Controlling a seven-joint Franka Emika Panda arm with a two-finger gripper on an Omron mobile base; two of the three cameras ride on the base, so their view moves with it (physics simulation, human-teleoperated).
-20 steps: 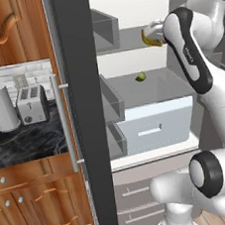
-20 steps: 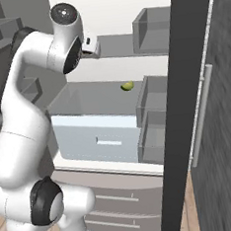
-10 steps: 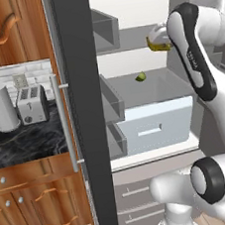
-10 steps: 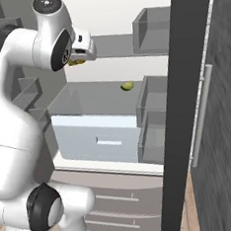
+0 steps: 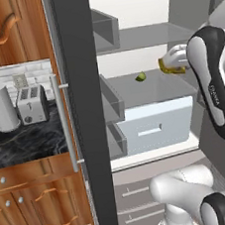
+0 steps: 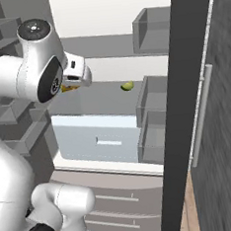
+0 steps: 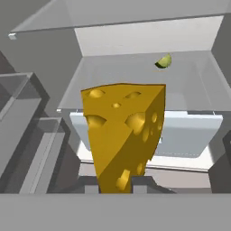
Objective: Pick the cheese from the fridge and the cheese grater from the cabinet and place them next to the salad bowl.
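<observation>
The cheese (image 7: 124, 135), a yellow wedge with holes, stands between my fingertips, and my gripper (image 7: 115, 186) is shut on it. From the base, my gripper (image 5: 172, 62) (image 6: 76, 81) holds the cheese (image 5: 171, 69) (image 6: 68, 88) in front of the open fridge (image 5: 84, 113), above the shelf over the pale drawer (image 5: 158, 126). The reddish cabinet (image 5: 4, 28), with its arch-carved door shut, is at the upper left. The cheese grater and the salad bowl are out of view.
A small green fruit (image 5: 140, 76) (image 6: 127, 86) (image 7: 163, 61) lies at the back of the shelf. Door bins (image 6: 154, 116) line the open fridge door. Left of the fridge, a toaster (image 5: 32, 105) and a paper towel roll (image 5: 1, 106) stand on the dark counter.
My gripper has come down and back from the upper shelf with the cheese still in it. The green fruit has not moved.
</observation>
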